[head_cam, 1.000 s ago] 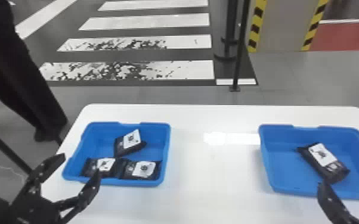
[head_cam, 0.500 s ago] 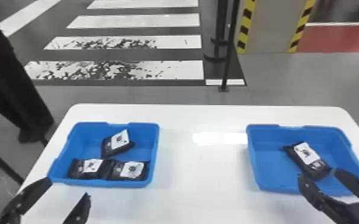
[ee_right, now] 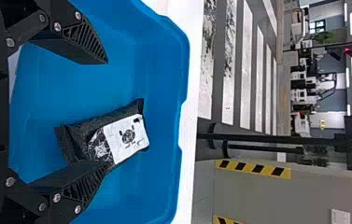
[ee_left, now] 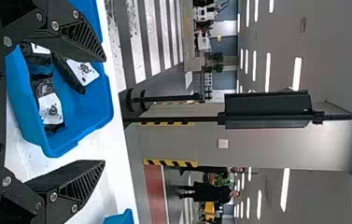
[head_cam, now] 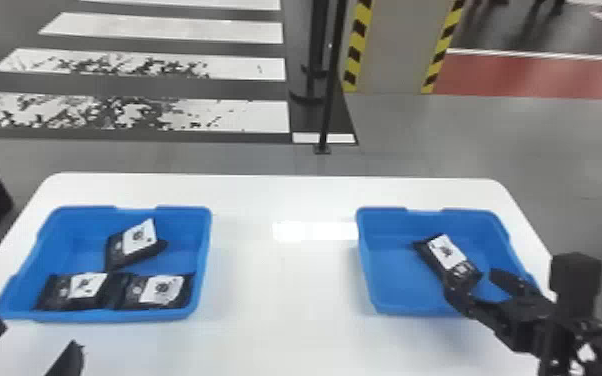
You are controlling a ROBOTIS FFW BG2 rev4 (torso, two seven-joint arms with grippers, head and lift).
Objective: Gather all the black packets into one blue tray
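- Head view: two blue trays stand well apart on one white table, the left tray (head_cam: pixel 180 260) and the right tray (head_cam: pixel 390 275).
- Four black packets with white labels show: three in the left tray, one in the right.
- In the left tray, the far packet (head_cam: pixel 132 242) lies at a slant; the near-left packet (head_cam: pixel 72 291) and the near-right packet (head_cam: pixel 155 292) lie side by side along the near wall.
- The lone packet (head_cam: pixel 447 257) lies slantwise in the right tray, toward its far side.
- The right gripper (head_cam: pixel 470 279) is at the right tray, its two fingers parted, one tip beside the lone packet; I cannot tell whether they touch.
- The left gripper (head_cam: pixel 40 332) is near the left tray's near edge, its two fingers apart and nothing between them.
- The white table (head_cam: pixel 285 310) is smooth, with rounded far corners and a bright glare patch between the trays.
- Beyond it is a grey floor with worn white crossing stripes (head_cam: pixel 245 115), two black poles (head_cam: pixel 332 75), a grey pillar (head_cam: pixel 397 50) with two yellow-and-black edges, and a red floor band (head_cam: pixel 515 77).
- Left wrist view: three packets in one tray, a corner of a second tray, and ceiling lights (ee_left: pixel 297 73) in the room.
- Right wrist view: one packet, the fingers spread and not closed on it.
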